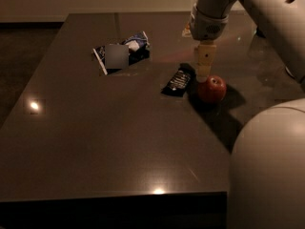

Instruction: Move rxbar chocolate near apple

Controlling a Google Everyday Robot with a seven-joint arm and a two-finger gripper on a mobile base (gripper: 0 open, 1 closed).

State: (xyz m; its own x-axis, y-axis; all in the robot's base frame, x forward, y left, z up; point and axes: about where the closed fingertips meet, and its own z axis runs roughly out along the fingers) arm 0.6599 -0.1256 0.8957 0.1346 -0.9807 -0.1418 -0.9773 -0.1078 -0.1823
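Observation:
The rxbar chocolate (178,80), a flat black wrapper with white text, lies on the dark table (119,142) just left of the red apple (212,89), a small gap apart. My gripper (203,75) hangs pointing down from the arm at the top right. Its tip is just above the gap between the bar's right end and the apple's top left. Nothing shows in it.
A blue-and-white snack bag (121,55) lies at the back left of the table. The arm's large pale body (267,171) fills the lower right corner. The table's front edge (114,194) runs across the bottom.

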